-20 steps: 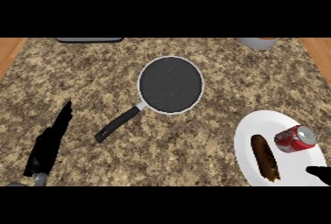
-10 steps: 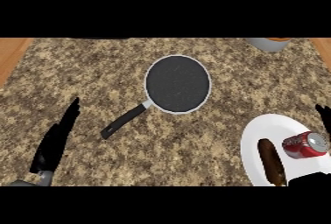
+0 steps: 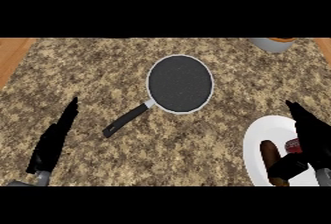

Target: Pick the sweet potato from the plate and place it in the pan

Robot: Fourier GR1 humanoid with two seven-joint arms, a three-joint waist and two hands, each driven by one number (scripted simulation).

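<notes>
Head view, only one: speckled granite counter (image 3: 129, 78) fills the frame, with wood strips at the far left and right edges. Pan (image 3: 180, 84), dark inside with a pale rim, sits upper centre, nothing in it; its black handle (image 3: 126, 120) runs down-left toward the left arm. White plate (image 3: 262, 148) at lower right, partly cut by the frame's bottom and covered on its right side by the right hand. Sweet potato (image 3: 269, 156), brown and elongated, lies on the plate roughly upright in the frame, its lower end under the thumb. A red can (image 3: 292, 145) is also on the plate just right of the sweet potato, mostly hidden by the hand. Right hand (image 3: 311, 135) is over the plate's right side, fingers straight and pointing up-left, thumb sticking out lower left across the bottom end of the sweet potato; hand released, not curled round anything, contact with the sweet potato cannot be told for sure. Left hand (image 3: 55, 138) at lower left over bare counter, fingers straight and together, pointing up, released, holding nothing, well apart from the pan handle. Grey forearm stub shows under it at the bottom edge. Grey container (image 3: 275, 43) with something orange on top at the upper right edge, cut off, contents unclear. The sweet potato is on the plate, well apart from the pan.
</notes>
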